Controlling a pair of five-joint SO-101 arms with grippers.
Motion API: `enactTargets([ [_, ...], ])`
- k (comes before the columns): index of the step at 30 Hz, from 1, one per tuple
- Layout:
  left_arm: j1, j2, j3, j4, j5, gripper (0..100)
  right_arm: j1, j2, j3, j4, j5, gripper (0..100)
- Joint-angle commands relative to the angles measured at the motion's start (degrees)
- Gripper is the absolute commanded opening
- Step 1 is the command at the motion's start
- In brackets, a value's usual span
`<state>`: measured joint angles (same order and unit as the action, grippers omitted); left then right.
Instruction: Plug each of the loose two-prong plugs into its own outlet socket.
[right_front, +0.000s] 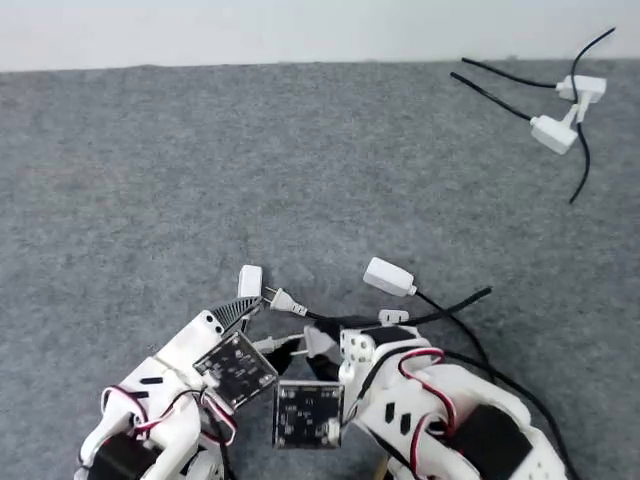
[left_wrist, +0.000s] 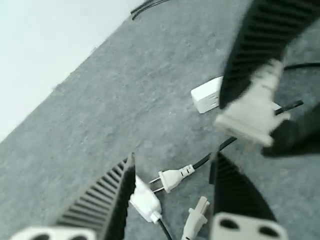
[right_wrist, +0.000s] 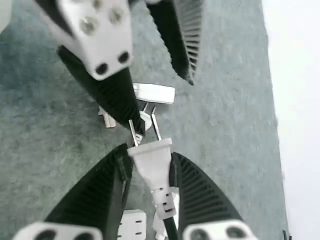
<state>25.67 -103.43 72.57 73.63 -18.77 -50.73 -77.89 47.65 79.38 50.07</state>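
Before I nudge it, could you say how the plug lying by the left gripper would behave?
The plug looks small and light, so it would probably swivel rather than tip. Its thin cord curves loosely, so likely floppy. The fuzzy table may resist sliding.

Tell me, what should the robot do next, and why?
Probably the left gripper should close on the right gripper's plug to take it over: it hangs open near that plug, while the right gripper holds the plug with its prongs aimed at it.
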Motion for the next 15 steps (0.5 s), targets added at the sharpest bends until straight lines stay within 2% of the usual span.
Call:
enactTargets([
  [1, -0.35, -0.26, 0.66, -2.64, 0.0, 24, -2.86, -0.22, -0.62, 1.63, -0.79, 0.9],
  [10, -0.53, -0.26, 0.84, -2.2, 0.0, 24, -2.33, -0.22, -0.35, 1.54, -0.79, 0.9],
  [15, -8.88, -0.26, 0.92, -4.57, 0.18, 24, 0.22, -0.13, -0.26, 1.01, -0.79, 0.9],
])
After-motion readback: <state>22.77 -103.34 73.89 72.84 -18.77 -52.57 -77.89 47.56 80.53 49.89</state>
